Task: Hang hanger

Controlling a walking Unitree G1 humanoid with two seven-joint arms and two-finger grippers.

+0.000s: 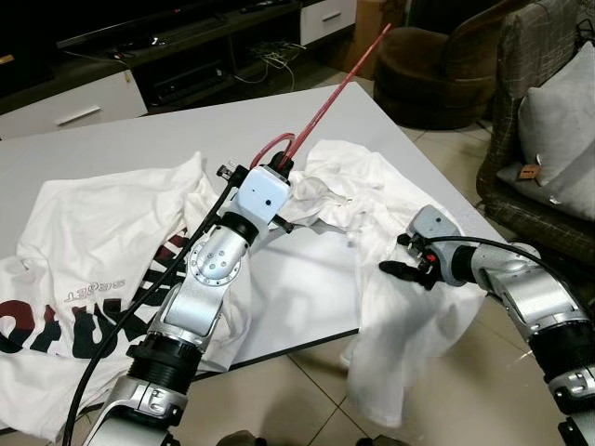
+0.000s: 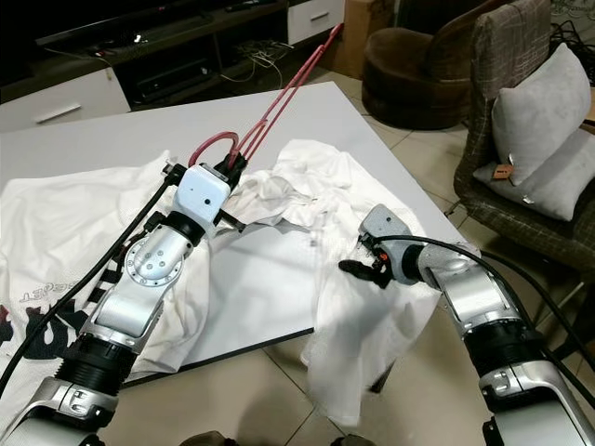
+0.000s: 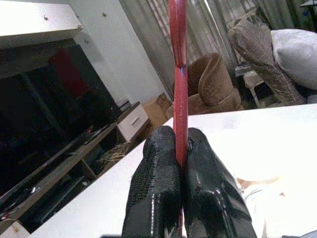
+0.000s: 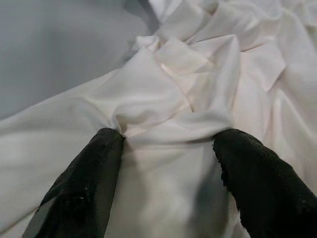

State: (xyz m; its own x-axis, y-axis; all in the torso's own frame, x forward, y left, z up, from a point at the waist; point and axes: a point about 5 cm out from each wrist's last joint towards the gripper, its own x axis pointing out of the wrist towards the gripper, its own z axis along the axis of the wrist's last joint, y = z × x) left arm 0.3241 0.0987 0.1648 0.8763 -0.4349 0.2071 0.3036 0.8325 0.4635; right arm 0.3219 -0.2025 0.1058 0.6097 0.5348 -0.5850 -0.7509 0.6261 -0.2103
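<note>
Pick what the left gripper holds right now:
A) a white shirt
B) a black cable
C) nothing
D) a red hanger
D: the left gripper is shut on the red hanger, whose thin shaft runs up between the two black fingers and out over the table.

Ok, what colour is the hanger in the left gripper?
Red. The hanger shows best in the left wrist view, pinched in the left gripper.
</note>
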